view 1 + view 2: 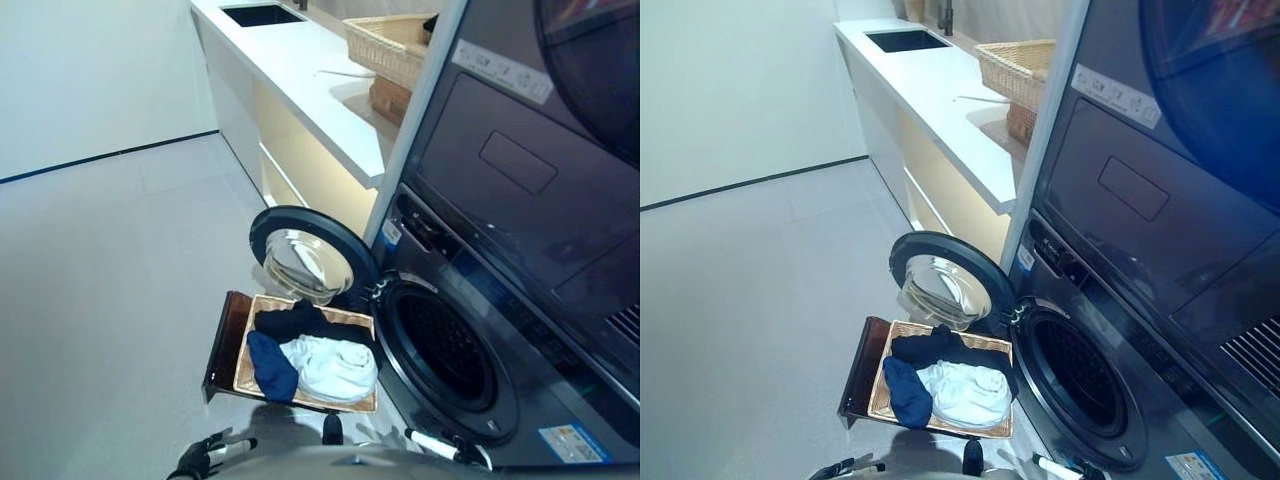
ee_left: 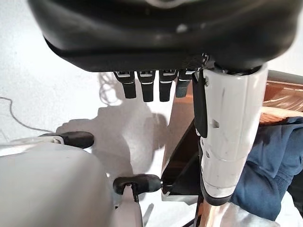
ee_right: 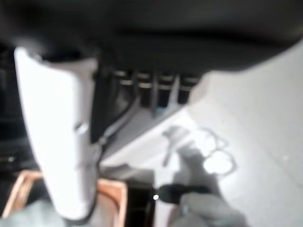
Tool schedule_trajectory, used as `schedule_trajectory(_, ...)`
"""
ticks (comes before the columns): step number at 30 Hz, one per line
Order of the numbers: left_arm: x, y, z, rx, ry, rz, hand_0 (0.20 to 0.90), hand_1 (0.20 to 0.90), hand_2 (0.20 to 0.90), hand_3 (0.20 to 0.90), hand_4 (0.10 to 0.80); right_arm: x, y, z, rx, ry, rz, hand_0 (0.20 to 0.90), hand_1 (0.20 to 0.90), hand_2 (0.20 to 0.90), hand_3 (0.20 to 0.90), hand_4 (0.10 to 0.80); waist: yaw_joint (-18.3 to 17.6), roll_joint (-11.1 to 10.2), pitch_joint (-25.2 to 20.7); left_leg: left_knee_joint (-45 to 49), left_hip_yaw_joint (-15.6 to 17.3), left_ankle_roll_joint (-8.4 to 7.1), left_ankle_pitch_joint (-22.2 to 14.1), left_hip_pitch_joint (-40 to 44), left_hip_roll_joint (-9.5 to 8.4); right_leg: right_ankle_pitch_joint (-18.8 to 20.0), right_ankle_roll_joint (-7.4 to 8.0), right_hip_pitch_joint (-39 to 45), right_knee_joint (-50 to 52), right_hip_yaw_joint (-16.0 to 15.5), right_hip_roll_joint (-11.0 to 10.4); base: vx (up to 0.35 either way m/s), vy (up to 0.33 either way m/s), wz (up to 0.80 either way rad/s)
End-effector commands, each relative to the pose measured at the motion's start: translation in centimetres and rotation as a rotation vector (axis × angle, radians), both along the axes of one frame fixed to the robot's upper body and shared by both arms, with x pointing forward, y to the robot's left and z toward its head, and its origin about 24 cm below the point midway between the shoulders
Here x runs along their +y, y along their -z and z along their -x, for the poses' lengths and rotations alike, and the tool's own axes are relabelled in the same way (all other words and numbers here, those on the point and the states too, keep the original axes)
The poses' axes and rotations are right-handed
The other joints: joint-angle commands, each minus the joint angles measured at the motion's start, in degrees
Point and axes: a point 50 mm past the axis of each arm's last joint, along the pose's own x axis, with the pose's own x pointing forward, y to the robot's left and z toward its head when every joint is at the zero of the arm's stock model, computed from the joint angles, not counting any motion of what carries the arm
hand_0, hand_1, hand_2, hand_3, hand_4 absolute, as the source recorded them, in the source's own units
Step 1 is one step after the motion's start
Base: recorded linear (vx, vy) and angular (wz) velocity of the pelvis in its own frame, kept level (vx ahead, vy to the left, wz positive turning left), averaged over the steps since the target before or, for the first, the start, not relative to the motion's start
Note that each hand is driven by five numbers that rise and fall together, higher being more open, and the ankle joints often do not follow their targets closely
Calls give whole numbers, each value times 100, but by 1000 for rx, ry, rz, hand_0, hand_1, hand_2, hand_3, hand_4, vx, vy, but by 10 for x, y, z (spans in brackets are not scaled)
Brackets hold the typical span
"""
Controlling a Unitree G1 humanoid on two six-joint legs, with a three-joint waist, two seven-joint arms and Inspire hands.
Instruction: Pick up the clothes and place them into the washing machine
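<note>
A flat wicker basket [image 1: 246,362] on a dark wooden tray lies on the floor before the washing machine. It holds a black garment [image 1: 300,322], a blue garment [image 1: 272,366] and a white garment [image 1: 332,368]. The round door [image 1: 310,255] stands swung open beside the dark drum opening [image 1: 445,348]. My left hand [image 1: 205,455] hangs low, near the tray's front left corner, open and empty; its wrist view shows its thumb [image 2: 227,142] over the blue garment [image 2: 270,165]. My right hand [image 1: 440,445] hangs below the drum, open with its thumb [image 3: 57,142] straight.
A dark dryer [image 1: 530,170] is stacked above the washer. A long white counter [image 1: 300,80] with a black sink [image 1: 262,14] runs along the left of the machines, and a wicker basket [image 1: 385,45] stands on it. Pale floor [image 1: 110,300] spreads to the left.
</note>
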Motion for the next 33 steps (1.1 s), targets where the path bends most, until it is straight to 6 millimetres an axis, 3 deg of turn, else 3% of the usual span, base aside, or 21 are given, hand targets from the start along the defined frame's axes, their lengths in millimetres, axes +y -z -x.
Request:
schedule_trajectory(1, 5, -4, -14, -68, -40, -17, 900, 900, 900, 900, 800, -19, -5, 4, 2, 46, 66, 900, 900, 900, 900, 800, 107, -293, -98, 700, 70, -181, 832, -277, -263, -87, 365, 396, 102, -164, -131, 110, -120, 1)
schedule_trajectory(3, 3, -4, -18, -78, -27, -10, 900, 900, 900, 900, 800, -22, -6, 7, 5, 53, 72, 900, 900, 900, 900, 800, 108, -359, -21, 1689, 68, -258, 1053, -661, -282, -248, 206, 551, 229, -62, -96, 116, -158, 7)
schedule_trajectory(4, 1, -5, -26, -100, -17, -3, 900, 900, 900, 900, 800, -26, -7, 10, 13, 68, 84, 900, 900, 900, 900, 800, 129, -452, 125, 2683, 85, -359, 1305, -1173, -310, -316, 113, 715, 299, -27, -131, 53, -112, 11)
schedule_trajectory(6, 1, -6, -32, -115, -17, -3, 900, 900, 900, 900, 800, -27, -7, 9, 13, 77, 92, 900, 900, 900, 900, 800, 130, -516, 185, 2894, 246, -358, 1338, -1382, -217, -354, 88, 807, 298, -71, -165, 24, -94, 21)
schedule_trajectory(7, 0, -6, -36, -124, -5, -1, 900, 900, 900, 900, 800, -28, -8, 8, 12, 85, 100, 900, 900, 900, 900, 800, 139, -605, 228, 2927, 460, -281, 1259, -1622, -79, -400, 80, 864, 301, -119, -219, 40, -97, 20)
schedule_trajectory(8, -1, -6, -38, -126, 4, 1, 900, 900, 900, 900, 800, -28, -8, 7, 12, 90, 102, 900, 900, 900, 900, 800, 187, -667, 248, 2941, 488, -198, 1078, -1862, -116, -417, 90, 921, 300, -112, -254, 80, -78, 0)
schedule_trajectory(9, -2, -7, -39, -135, 5, -3, 900, 900, 900, 900, 800, -27, -8, 1, 0, 82, 104, 900, 900, 900, 900, 800, 260, -821, 280, 2701, 499, 15, 663, -2303, -144, -435, 139, 1008, 307, -45, -348, 76, -32, -12)
schedule_trajectory(11, -1, -7, -39, -136, 2, -8, 900, 900, 900, 900, 800, -26, -8, -2, -6, 70, 103, 900, 900, 900, 900, 800, 319, -865, 326, 2446, 436, 68, 545, -2391, -138, -462, 168, 1060, 334, 4, -357, 93, 19, -24)
schedule_trajectory(14, 0, -8, -42, -147, 0, -14, 900, 900, 900, 900, 800, -25, -9, -12, -27, 52, 108, 900, 900, 900, 900, 800, 365, -871, 320, 1574, 304, 22, 732, -2428, -100, -566, 217, 1167, 341, 76, -367, 118, 89, -24)
schedule_trajectory(15, 0, -8, -43, -153, -3, -20, 900, 900, 900, 900, 800, -24, -10, -20, -50, 42, 111, 900, 900, 900, 900, 800, 408, -788, 303, 1052, 219, -103, 1069, -2451, -40, -600, 271, 1270, 303, 111, -377, 130, 154, -17)
schedule_trajectory(23, 4, -9, -43, -153, 24, -41, 900, 900, 900, 900, 800, -16, -11, -35, -95, 12, 88, 900, 900, 900, 900, 800, 482, -587, 58, 380, 473, -34, 986, -1850, -228, -569, 495, 1570, 125, 195, -640, 164, 191, -16)
schedule_trajectory(25, 9, -11, -48, -163, 34, -60, 900, 900, 900, 900, 800, -13, -13, -47, -128, -14, 88, 900, 900, 900, 900, 800, 487, -571, 29, 192, 516, 10, 1006, -1776, -244, -539, 542, 1542, 76, 206, -693, 74, 143, -4)
schedule_trajectory(26, 13, -14, -55, -187, 30, -80, 900, 900, 900, 900, 800, -9, -16, -64, -181, -62, 92, 900, 900, 900, 900, 800, 495, -558, 41, 76, 546, 40, 1026, -1767, -264, -525, 581, 1474, 76, 207, -715, 18, 105, -5)
schedule_trajectory(28, 18, -17, -62, -210, 23, -98, 900, 900, 900, 900, 800, -6, -21, -80, -233, -85, 96, 900, 900, 900, 900, 800, 508, -569, 79, 90, 549, 60, 1022, -1815, -284, -526, 606, 1402, 86, 182, -739, 9, 86, -4)
schedule_trajectory(29, 18, -17, -62, -210, 23, -98, 900, 900, 900, 900, 800, -6, -21, -80, -233, -85, 96, 900, 900, 900, 900, 800, 507, -569, 79, 92, 548, 60, 1021, -1817, -284, -527, 606, 1401, 87, 181, -739, 7, 43, -3)
schedule_trajectory(33, 22, -19, -62, -223, 2, -117, 900, 900, 900, 900, 800, 3, -32, -112, -350, -133, 100, 900, 900, 900, 900, 800, 594, -577, 160, 269, 531, 150, 873, -1922, -385, -529, 674, 1361, 109, 199, -808, 21, 63, -8)
